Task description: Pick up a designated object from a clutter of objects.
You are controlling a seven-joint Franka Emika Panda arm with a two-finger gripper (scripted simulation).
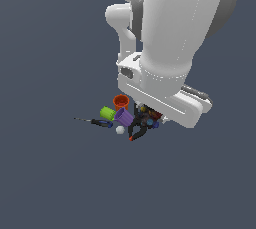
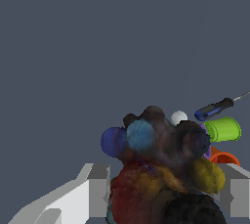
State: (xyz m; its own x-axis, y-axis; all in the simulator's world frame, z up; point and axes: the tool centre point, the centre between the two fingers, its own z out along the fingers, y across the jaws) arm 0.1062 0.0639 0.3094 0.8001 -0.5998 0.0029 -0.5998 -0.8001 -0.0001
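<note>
Both fingers (image 2: 100,191) of the claw (image 2: 166,193) flank the speckled lump (image 2: 161,169). They look spread (contact unclear). Cups (image 1: 120,110) lie just beside.

Grey floor (image 1: 50,173); clutter of objects (image 1: 122,118) on it
</note>
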